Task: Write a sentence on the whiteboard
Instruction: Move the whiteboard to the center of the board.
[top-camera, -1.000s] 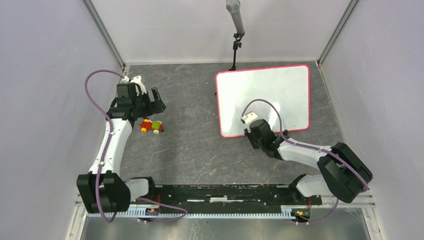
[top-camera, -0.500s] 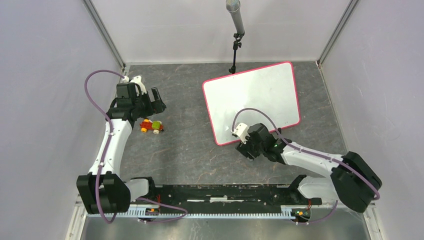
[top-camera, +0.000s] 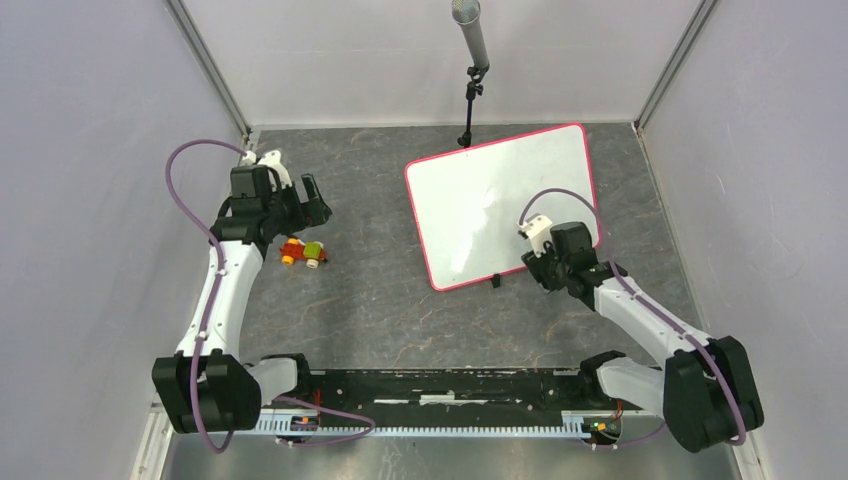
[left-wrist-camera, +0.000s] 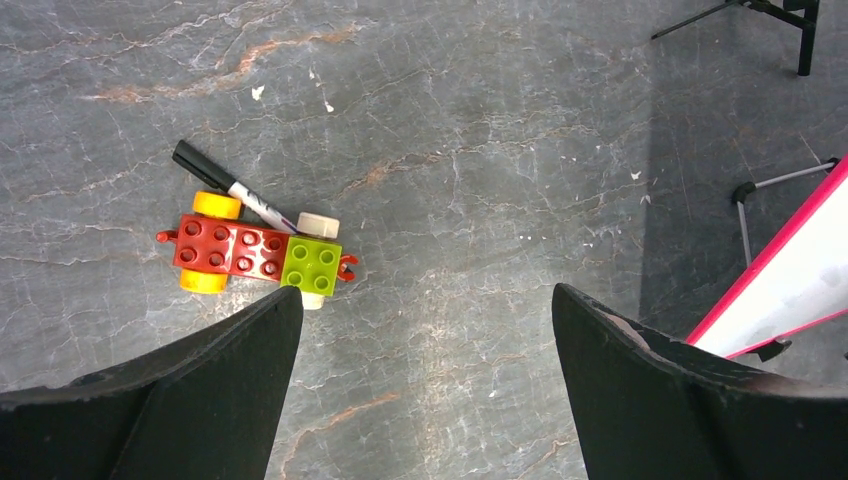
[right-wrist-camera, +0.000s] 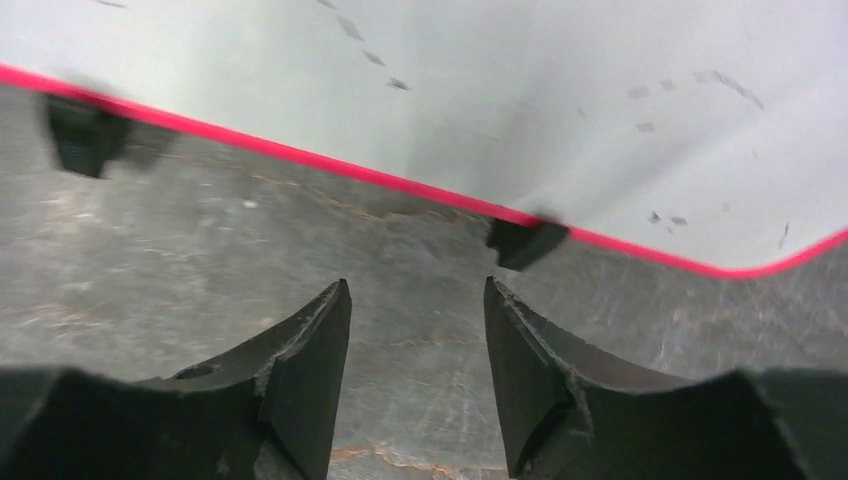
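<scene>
The whiteboard (top-camera: 490, 195), white with a pink-red rim, lies tilted at the back right. It shows only faint smudges, and no sentence is visible on it. My right gripper (top-camera: 538, 263) is open and empty just off the board's near edge; in the right wrist view its jaws (right-wrist-camera: 417, 292) stand apart over bare table before the rim (right-wrist-camera: 330, 165) and a black foot (right-wrist-camera: 525, 241). My left gripper (top-camera: 314, 198) is open and empty (left-wrist-camera: 425, 300) above the table. A black marker (left-wrist-camera: 228, 186) lies against the toy car (left-wrist-camera: 255, 255).
The toy car (top-camera: 303, 252) of red and green bricks sits left of centre. A microphone stand (top-camera: 470, 70) rises at the back, close to the board's far corner. Grey walls close in three sides. The board's corner shows in the left wrist view (left-wrist-camera: 800, 285).
The whiteboard swung counter-clockwise and shifted left, then stayed. My right gripper moved from the board's near left corner rightward along its near edge. The left arm hardly moved.
</scene>
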